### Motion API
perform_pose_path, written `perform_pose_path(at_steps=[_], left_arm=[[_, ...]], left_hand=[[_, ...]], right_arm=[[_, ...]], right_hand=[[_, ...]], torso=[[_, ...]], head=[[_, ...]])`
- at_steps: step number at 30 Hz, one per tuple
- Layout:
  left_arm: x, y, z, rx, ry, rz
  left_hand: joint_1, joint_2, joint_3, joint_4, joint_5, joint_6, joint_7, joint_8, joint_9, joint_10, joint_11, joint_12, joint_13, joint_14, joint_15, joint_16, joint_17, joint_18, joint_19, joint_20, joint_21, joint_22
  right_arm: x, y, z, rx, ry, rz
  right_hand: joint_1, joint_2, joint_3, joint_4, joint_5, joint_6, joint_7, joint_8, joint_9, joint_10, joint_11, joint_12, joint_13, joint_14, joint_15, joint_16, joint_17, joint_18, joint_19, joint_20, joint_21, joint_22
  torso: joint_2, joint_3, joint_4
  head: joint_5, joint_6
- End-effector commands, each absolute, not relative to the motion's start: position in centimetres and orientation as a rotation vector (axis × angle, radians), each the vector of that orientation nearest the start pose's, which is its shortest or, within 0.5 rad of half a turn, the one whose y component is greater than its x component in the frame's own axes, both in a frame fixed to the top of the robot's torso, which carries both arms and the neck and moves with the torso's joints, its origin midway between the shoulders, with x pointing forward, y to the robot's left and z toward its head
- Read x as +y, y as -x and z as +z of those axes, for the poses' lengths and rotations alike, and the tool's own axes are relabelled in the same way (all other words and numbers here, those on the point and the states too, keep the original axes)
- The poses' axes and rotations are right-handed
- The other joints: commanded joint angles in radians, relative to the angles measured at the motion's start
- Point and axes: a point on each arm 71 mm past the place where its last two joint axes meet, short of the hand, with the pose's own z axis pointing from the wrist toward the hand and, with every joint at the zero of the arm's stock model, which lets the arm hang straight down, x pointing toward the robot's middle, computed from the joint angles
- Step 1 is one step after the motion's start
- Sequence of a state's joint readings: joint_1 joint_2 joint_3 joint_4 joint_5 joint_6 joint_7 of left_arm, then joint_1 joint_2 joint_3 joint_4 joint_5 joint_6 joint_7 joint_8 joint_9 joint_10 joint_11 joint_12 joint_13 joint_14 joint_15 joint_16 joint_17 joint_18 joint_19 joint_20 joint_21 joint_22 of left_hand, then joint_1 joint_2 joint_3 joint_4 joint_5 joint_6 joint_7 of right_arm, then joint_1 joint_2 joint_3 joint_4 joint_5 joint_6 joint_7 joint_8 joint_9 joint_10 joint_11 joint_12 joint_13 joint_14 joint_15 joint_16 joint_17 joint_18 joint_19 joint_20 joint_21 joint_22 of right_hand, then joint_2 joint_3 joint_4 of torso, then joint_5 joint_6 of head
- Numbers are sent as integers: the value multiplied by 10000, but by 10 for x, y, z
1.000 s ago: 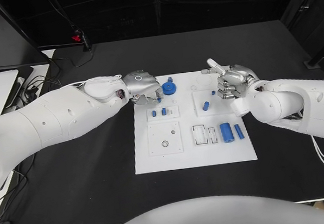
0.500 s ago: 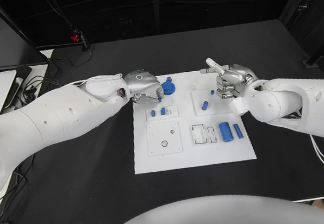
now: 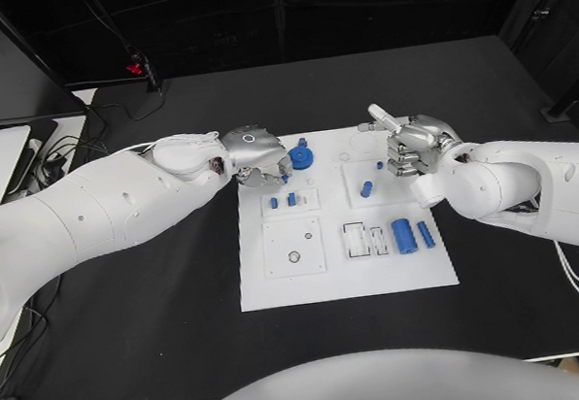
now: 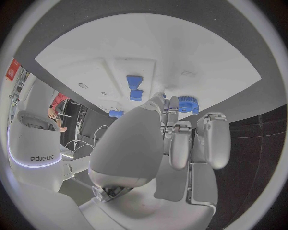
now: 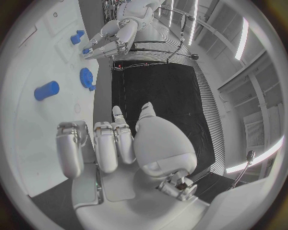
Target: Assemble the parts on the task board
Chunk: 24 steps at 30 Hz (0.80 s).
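The board [image 3: 349,281] lies in the middle of the desk [image 3: 135,325], and both hands hover over its far end. The left hand [image 3: 254,153] is at the far left corner, and the blue gear [image 3: 300,157] stands just beside its fingertips, on the side toward the board's middle. The fingers are curled in, and I cannot tell whether they pinch anything; in the left wrist view the gear [image 4: 187,103] sits just past the fingertips, apart from them. The right hand [image 3: 410,142] is at the far right edge with its fingers curled in and nothing visible in them. A short blue peg [image 3: 367,188] lies near this hand, its long axis running roughly toward the robot. The left hand is the nearer one to the gear, so I judge the next move belongs to it.
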State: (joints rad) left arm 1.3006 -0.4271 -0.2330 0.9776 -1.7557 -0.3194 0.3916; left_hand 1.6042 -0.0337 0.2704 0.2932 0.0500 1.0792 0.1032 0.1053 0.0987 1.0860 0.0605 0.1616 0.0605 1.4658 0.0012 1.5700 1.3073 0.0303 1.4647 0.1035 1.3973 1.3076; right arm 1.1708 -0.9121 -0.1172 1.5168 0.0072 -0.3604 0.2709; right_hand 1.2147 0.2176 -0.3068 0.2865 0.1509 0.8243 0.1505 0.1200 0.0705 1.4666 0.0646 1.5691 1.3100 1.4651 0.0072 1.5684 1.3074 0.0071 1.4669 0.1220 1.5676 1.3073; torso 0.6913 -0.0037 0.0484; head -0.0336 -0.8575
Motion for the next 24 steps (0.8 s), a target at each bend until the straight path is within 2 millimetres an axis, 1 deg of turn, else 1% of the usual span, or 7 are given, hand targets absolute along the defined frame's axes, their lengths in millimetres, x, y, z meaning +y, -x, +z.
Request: perform_pose_path(at_steps=[1, 6, 12, 14, 16, 20, 24], left_arm=[[118, -542, -221, 15419, -9623, -6698], [119, -543, -221, 15464, -9620, -6665], [121, -545, -223, 15659, -9613, -6564], [122, -545, -223, 15742, -9607, -6525], [122, -546, -223, 15791, -9604, -6505], [122, -546, -223, 15812, -9581, -6465], [122, -547, -223, 15813, -9548, -6421]], left_hand=[[15, 63, 56, -18, 33, 120, 43, 35, 10, 52, 22, -33, 2, 1050, 65, 8, 2635, 147, 27, -21, -43, 1920], [15, 62, 59, -19, 33, 122, 45, 35, 10, 57, 24, -34, 2, 1050, 67, 8, 2635, 149, 23, -19, -51, 1918], [6, 18, 106, -25, 37, 72, 123, -12, -6, 58, 107, -105, -3, 1050, 127, 8, 2635, 169, -33, 12, -157, 1882], [-12, -58, 111, -26, 28, -23, 206, -71, -32, -1, 201, -179, -4, 1050, 199, 8, 2635, 174, -56, 52, -204, 1867], [-16, -136, 102, -30, 17, -105, 230, -119, -55, -57, 222, -235, -4, 1050, 230, 8, 2635, 185, -85, 81, -260, 1849], [-30, -337, 100, -25, 11, -842, 331, -429, -234, -148, 364, -341, 6, 1050, 347, 8, 2635, 215, -166, 173, -411, 1801], [-178, -506, 21, -14, 9, -1177, 386, -398, -294, -9, 386, -307, 22, 1050, 374, 8, 2635, 125, 68, 226, -24, 1958]], right_arm=[[-250, -473, -228, 15497, -12649, 13083], [-249, -473, -228, 15514, -12652, 13085], [-249, -473, -228, 15533, -12658, 13088], [-249, -473, -228, 15533, -12659, 13085], [-249, -473, -228, 15533, -12660, 13084], [-249, -473, -228, 15527, -12663, 13075], [-249, -473, -228, 15523, -12651, 13095]], right_hand=[[59, 17, -44, -2, 44, 73, -2, 29, -3, 1042, 41, 17, 2608, 1057, 77, 24, 2634, -71, 1039, 37, 32, 2635], [59, 17, -44, -2, 44, 73, -2, 29, -3, 1042, 41, 17, 2608, 1057, 77, 24, 2634, -71, 1039, 37, 32, 2635], [59, 17, -44, -2, 44, 73, -2, 29, -3, 1042, 41, 17, 2608, 1057, 77, 24, 2634, -71, 1039, 37, 32, 2635], [59, 17, -44, -2, 44, 73, -2, 29, -3, 1042, 41, 17, 2608, 1057, 77, 24, 2634, -71, 1039, 37, 32, 2635], [59, 17, -44, -2, 44, 73, -2, 29, -3, 1042, 41, 17, 2608, 1057, 77, 24, 2634, -71, 1039, 37, 32, 2635], [59, 17, -44, -2, 44, 73, -2, 29, -3, 1042, 41, 17, 2608, 1057, 77, 24, 2634, -71, 1039, 37, 32, 2635], [69, 23, -45, 0, 50, 83, 4, 33, -3, 1042, 48, 17, 2608, 1057, 84, 24, 2634, -71, 1039, 43, 32, 2635]], torso=[[2, -2, 2], [2, 1, 6], [6, 1, 0], [5, -3, -9], [5, -4, -10], [5, 0, -3], [5, -1, -5]], head=[[18, -6], [19, -10], [18, -30], [27, -33], [27, -29], [20, -15], [33, -11]])
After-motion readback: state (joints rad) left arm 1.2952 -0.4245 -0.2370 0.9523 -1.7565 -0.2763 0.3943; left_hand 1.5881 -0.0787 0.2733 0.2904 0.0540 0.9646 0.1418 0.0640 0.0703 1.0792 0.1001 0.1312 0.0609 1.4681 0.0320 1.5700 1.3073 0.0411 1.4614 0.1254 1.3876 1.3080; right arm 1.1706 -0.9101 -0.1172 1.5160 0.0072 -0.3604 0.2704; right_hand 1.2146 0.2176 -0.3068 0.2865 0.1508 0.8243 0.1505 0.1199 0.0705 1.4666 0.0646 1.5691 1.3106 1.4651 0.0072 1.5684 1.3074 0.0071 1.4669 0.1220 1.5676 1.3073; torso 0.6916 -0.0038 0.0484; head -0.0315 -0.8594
